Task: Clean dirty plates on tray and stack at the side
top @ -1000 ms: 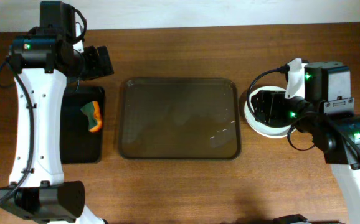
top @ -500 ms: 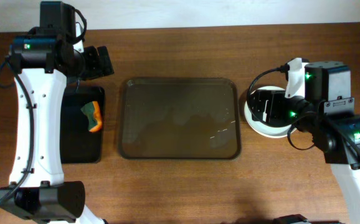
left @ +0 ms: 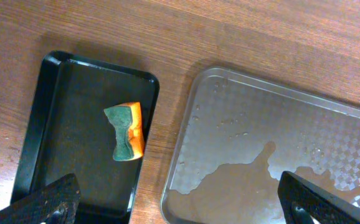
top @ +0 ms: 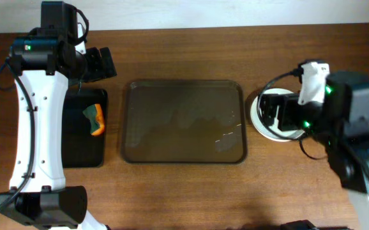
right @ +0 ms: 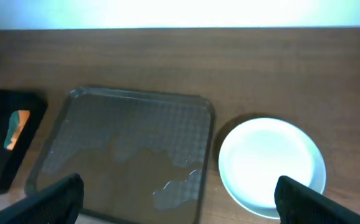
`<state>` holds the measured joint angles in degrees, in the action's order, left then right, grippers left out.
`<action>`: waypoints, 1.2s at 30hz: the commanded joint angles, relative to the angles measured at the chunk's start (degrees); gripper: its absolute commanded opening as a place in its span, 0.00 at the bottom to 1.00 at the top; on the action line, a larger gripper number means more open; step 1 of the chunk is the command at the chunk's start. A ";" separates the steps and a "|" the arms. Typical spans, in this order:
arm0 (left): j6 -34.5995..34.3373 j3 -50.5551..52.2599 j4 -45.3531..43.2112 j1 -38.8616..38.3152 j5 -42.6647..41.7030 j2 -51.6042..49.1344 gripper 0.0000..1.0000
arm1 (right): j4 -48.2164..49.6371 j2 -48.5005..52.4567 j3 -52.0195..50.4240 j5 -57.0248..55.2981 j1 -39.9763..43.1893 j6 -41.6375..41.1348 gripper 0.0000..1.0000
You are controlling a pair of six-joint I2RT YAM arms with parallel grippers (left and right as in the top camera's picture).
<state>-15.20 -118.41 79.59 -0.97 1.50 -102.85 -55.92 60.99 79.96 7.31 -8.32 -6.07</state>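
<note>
On the counter (top: 184, 191), just right of the tray (top: 183, 121), the plates (right: 271, 167) are sitting, top one plain white. Right claw (right: 181, 202) is hovering above, spread wide, gripping nothing. Left claw (left: 183, 202) is hanging wide apart, empty, above black tray (left: 55, 143) holding sponge (left: 127, 130).

Place: robot test bench, lab-like
Signs: cabled white left arm (top: 34, 128), right arm (top: 353, 121) at wooden table (top: 184, 191)
Backdrop: plain pale wall (top: 235, 13)
</note>
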 commanded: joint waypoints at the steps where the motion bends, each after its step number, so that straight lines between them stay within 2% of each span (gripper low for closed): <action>1: 0.70 -0.52 0.02 -0.11 -0.24 0.00 1.00 | 9.62 -9.33 -13.35 -0.61 0.07 4.63 0.98; 5: 0.70 -0.52 0.02 -0.11 -0.24 0.00 1.00 | 30.82 -30.80 -40.89 -0.52 3.61 4.61 0.98; 8: 0.70 -0.52 0.02 -0.11 -0.24 0.00 1.00 | 41.13 -46.66 -57.99 -0.55 4.33 4.83 0.98; 12: 0.70 -0.52 0.02 -0.11 -0.24 0.00 1.00 | 54.05 -59.60 -74.12 -0.52 4.33 4.81 0.98; 14: 0.70 -0.52 0.02 -0.11 -0.24 0.00 1.00 | 60.89 -60.81 -79.54 -0.52 4.31 4.81 0.98; 17: 0.70 -0.52 0.02 -0.11 -0.24 0.00 1.00 | 51.47 -60.81 -79.65 -3.37 4.33 4.79 0.98; 33: 0.70 -0.52 0.04 -0.11 -0.24 0.07 1.00 | 51.76 -60.81 -79.65 -3.08 4.22 4.13 0.98; 36: 0.70 -0.52 0.04 -0.15 0.20 3.21 1.00 | 51.76 -60.81 -79.65 -3.08 4.22 4.13 0.98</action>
<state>-15.20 -118.41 79.70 -0.97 1.50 -102.85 -3.86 0.73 0.62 5.15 -4.36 -1.50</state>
